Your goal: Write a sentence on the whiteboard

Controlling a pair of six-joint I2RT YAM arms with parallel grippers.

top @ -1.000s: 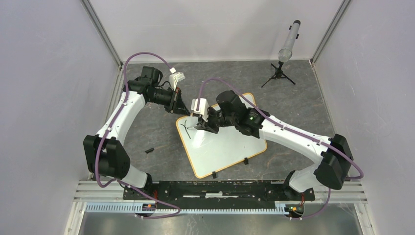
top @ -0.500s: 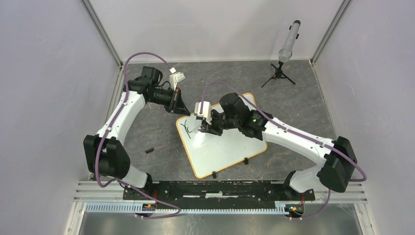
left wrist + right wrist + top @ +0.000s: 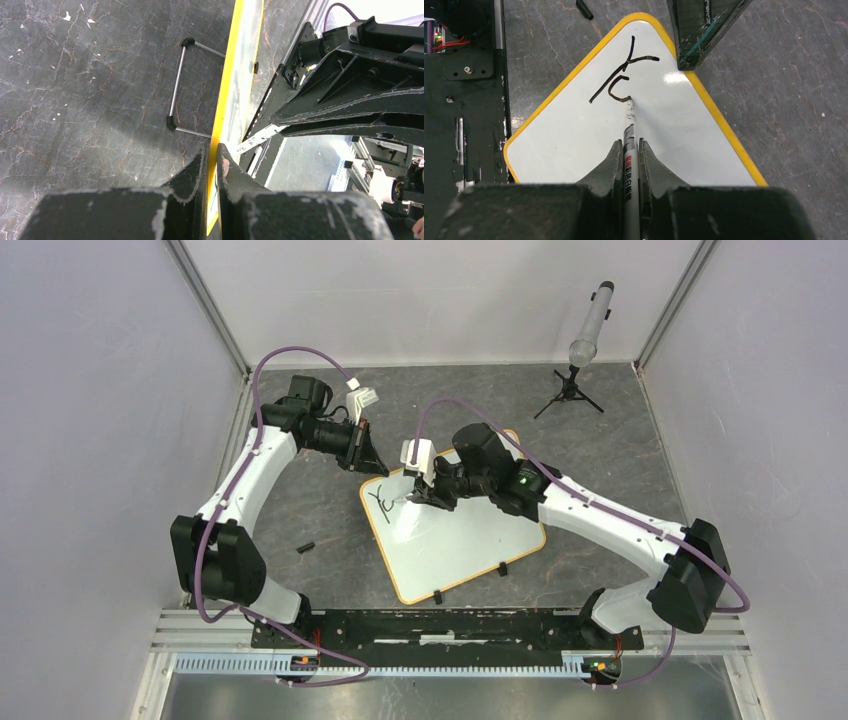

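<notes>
The whiteboard [image 3: 465, 540] lies tilted on the grey table, white with a yellow-orange frame. My left gripper [image 3: 372, 464] is shut on its far left edge; in the left wrist view the jaws [image 3: 212, 156] pinch the yellow frame [image 3: 234, 75]. My right gripper [image 3: 630, 146] is shut on a white marker [image 3: 629, 127], and its tip touches the whiteboard [image 3: 569, 135]. The sentence [image 3: 624, 70] is a few black strokes near the board's corner: a long slanted line, a crossing stroke and a small curve ending at the tip. From above, the strokes [image 3: 380, 500] sit just left of my right gripper [image 3: 415, 497].
A black marker cap [image 3: 305, 547] lies on the table left of the board. Two black clip feet [image 3: 437, 596] sit on the board's near edge. A small tripod holding a tube [image 3: 570, 392] stands at the back right. A wire bracket [image 3: 175, 85] lies beside the board's frame.
My right gripper has drawn the marker tip a little across the board, adding a small curved stroke to the marks. The left arm has not moved.
</notes>
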